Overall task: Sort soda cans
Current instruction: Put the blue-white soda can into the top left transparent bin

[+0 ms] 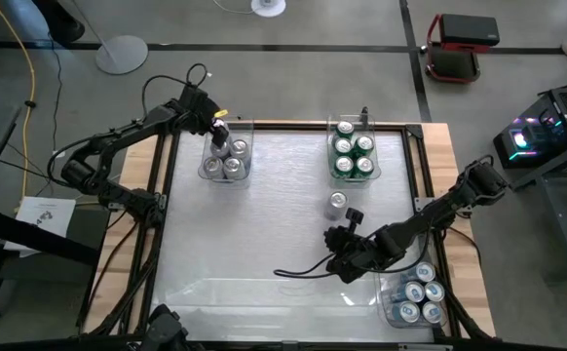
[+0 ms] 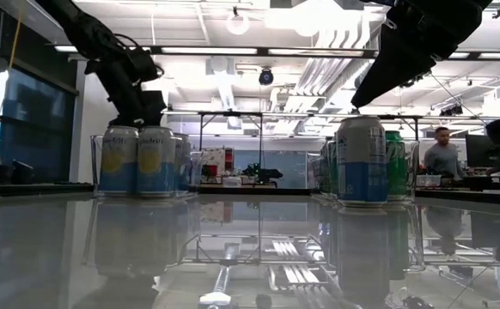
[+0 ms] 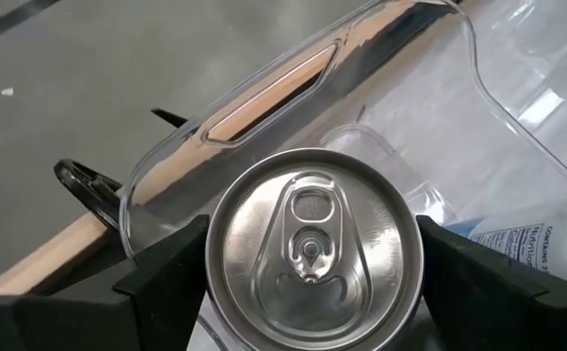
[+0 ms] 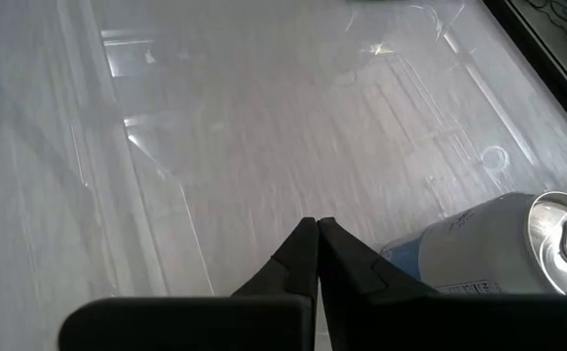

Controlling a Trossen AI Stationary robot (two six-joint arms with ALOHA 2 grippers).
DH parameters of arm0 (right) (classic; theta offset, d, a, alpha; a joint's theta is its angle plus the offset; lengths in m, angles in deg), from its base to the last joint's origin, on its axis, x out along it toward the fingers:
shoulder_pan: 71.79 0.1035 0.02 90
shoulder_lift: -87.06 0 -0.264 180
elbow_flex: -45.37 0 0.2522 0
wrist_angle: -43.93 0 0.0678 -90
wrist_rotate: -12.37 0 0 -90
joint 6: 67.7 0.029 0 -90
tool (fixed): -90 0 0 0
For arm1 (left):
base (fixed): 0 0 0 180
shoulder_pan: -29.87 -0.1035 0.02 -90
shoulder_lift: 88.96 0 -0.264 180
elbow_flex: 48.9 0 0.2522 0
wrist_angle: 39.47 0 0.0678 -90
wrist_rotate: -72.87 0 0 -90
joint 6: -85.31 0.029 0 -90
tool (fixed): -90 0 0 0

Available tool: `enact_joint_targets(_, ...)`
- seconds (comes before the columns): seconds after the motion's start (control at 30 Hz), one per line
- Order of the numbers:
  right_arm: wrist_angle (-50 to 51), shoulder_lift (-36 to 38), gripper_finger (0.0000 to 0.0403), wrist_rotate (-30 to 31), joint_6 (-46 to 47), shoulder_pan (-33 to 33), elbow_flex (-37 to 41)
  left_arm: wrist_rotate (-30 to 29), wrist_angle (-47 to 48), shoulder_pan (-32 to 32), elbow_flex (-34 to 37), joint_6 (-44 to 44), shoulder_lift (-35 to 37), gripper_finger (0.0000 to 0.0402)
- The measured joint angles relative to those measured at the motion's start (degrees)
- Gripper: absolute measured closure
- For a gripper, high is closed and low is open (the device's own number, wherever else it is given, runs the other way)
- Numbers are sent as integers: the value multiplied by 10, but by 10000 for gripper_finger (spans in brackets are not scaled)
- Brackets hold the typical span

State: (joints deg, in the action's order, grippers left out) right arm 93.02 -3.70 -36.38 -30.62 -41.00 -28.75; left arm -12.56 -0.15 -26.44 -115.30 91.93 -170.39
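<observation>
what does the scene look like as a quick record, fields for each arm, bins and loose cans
left end effector: shut on silver-topped can, over far-left bin
right end effector: shut, empty, above the table
far-left bin: silver-topped cans
far-right bin: green cans
near-right bin: blue cans
loose can: upright on table, between far-right bin and right end effector

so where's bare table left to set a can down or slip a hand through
The white tabletop is bare between the left clear plastic bin and the green-can bin, and across the near-left area. Crowded: around the lone silver-topped can, the right gripper and the near-right bin.
</observation>
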Motion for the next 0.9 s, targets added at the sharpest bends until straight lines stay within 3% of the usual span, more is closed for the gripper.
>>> enact_joint_targets(0.9,0,0,403,-1,0,0,0,5,5,1,0,-28,1,62)
